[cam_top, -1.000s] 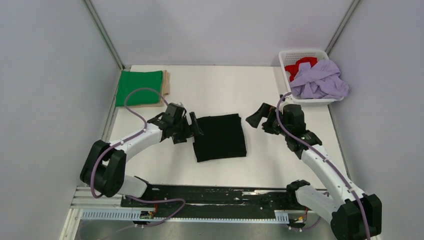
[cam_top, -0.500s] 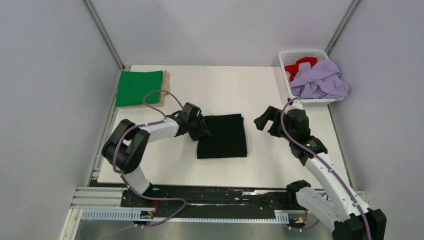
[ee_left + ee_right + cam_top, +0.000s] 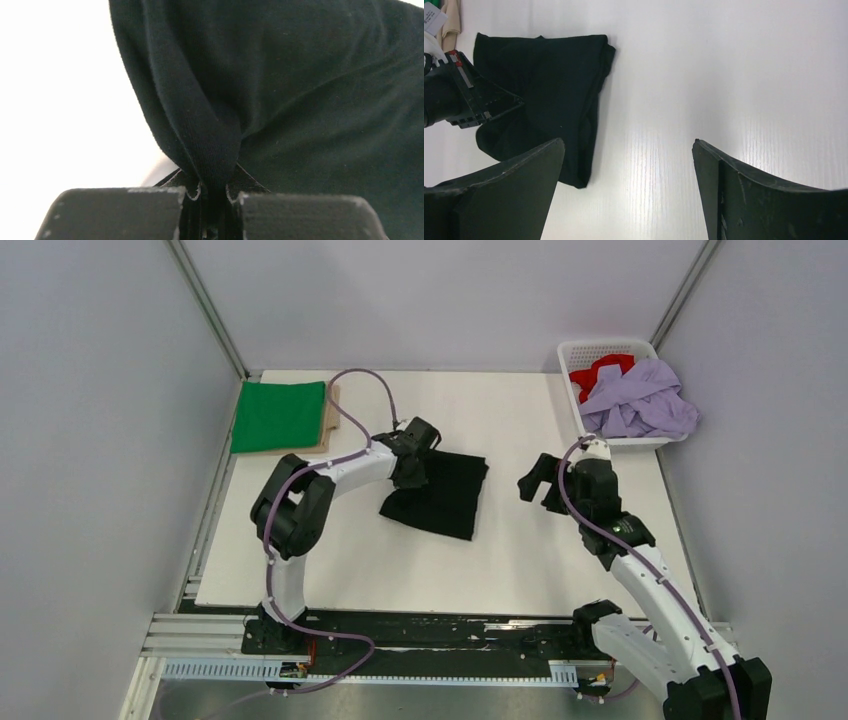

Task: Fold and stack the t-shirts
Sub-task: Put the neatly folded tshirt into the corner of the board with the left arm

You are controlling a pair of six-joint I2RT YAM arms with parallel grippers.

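Basket (image 3: 603, 343) holds red tee (image 3: 601, 369) and overhanging lilac tee (image 3: 642, 404).

A white plastic lattice basket (image 3: 567, 368) stands at the far right corner of the white rectangular tabletop (image 3: 520, 560), close to the pale grey enclosure walls (image 3: 430, 300). Along the table's near edge runs a black base strip (image 3: 440, 625), with a ribbed aluminium rail (image 3: 200, 645) just in front.

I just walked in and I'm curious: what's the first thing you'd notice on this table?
Mid-table, the left pincer is shut on a bunched fold of the black t-shirt. At the far left corner lies a folded green t-shirt, and at the far right a white basket holds a lilac t-shirt and a red t-shirt.
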